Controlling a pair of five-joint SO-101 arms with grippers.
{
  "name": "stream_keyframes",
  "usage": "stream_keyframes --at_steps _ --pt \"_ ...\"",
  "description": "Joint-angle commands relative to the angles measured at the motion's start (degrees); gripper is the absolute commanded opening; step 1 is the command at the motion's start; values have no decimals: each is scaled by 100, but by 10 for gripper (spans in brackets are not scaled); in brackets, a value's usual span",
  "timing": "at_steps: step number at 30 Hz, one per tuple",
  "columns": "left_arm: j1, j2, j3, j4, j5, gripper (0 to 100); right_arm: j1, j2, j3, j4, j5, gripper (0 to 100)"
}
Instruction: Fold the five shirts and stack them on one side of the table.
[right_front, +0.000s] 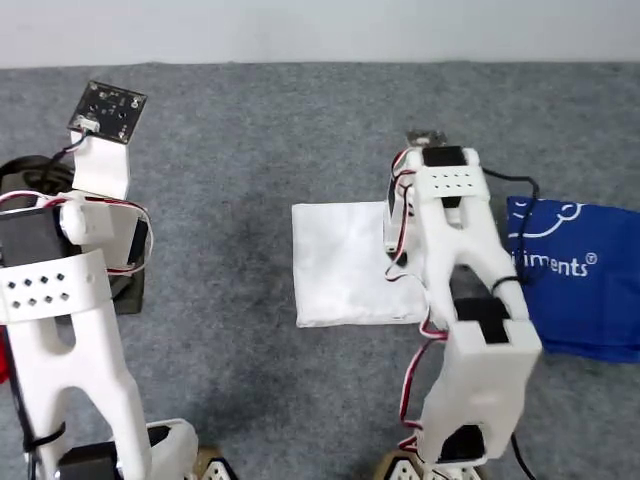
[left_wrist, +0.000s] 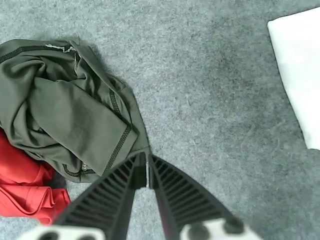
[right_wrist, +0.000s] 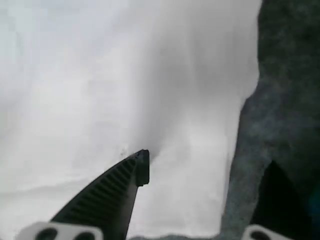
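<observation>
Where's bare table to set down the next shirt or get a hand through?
Widest bare patch: grey carpet between the left arm and the folded white shirt. Also free: the far strip along the wall. Crowded: right arm over the white shirt's edge beside the blue printed shirt; crumpled olive shirt and red shirt by the left pincer.

The left arm (right_front: 60, 330) and right arm (right_front: 470, 260) share white perforated shells, black servos (right_front: 490, 320), red-white cables (right_front: 408, 215) and black ribbed end effector fingers (left_wrist: 110, 195).

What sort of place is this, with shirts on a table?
Probably a robotics test bench: the left arm and right arm stand at a grey carpeted table, with a folded white shirt and a blue shirt laid out.
</observation>
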Motion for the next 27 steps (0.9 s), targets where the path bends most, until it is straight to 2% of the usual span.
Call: stream_keyframes --at_steps 1,6,8,11,13,16,22,27 --pt "-35 -193 -13 105 -53 16 -66 303 -299 -215 -105 308" --pt "-35 -193 -4 105 -62 16 -40 514 -308 -426 -88 71" --pt "-35 -185 -4 97 -70 16 4 514 -352 -426 -79 11" --pt "-35 -185 -4 97 -70 16 119 514 -554 -374 0 9" --pt "-35 -185 -4 97 -70 16 189 514 -721 -365 387 9" --pt "-35 -185 -4 97 -70 16 198 523 -1037 -382 1398 9" --pt "-35 -185 -4 97 -70 16 189 576 -2013 -585 4114 9" --pt "-35 -185 -4 97 -70 16 101 664 -2110 -1235 6743 9"
